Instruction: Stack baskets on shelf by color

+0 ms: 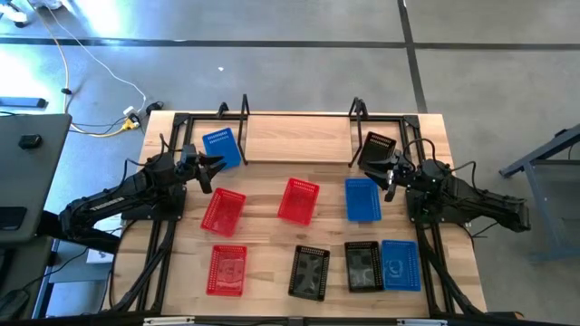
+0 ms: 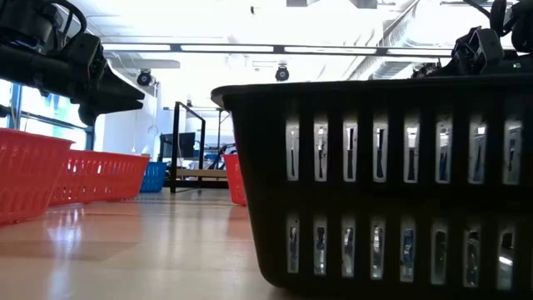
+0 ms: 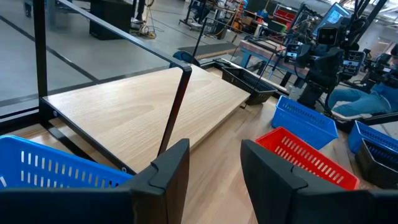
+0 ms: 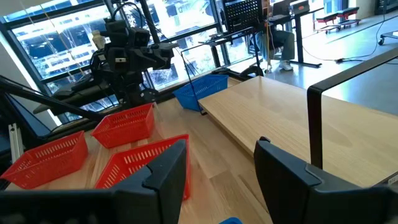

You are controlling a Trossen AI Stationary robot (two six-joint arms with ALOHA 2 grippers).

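Observation:
The shelf (image 1: 299, 138) runs along the table's far edge, a light board between black wire uprights. One blue basket (image 1: 220, 148) sits at its left end and one black basket (image 1: 378, 147) at its right end. Three red baskets (image 1: 223, 210) (image 1: 298, 200) (image 1: 227, 270), two blue (image 1: 362, 199) (image 1: 400, 264) and two black (image 1: 310, 272) (image 1: 363, 266) lie on the tabletop. My left gripper (image 1: 210, 167) (image 3: 216, 149) is open and hovers just near of the blue basket (image 3: 56, 165). My right gripper (image 1: 385, 172) (image 4: 221, 149) is open too, between the black basket and a blue one.
The shelf board (image 3: 143, 106) (image 4: 280, 112) is bare between its uprights (image 3: 177, 106) (image 4: 314, 124). In the low view a black basket (image 2: 383, 175) fills the foreground, with red baskets (image 2: 100, 177) to the left. Black frame rails run along both table sides (image 1: 149, 263).

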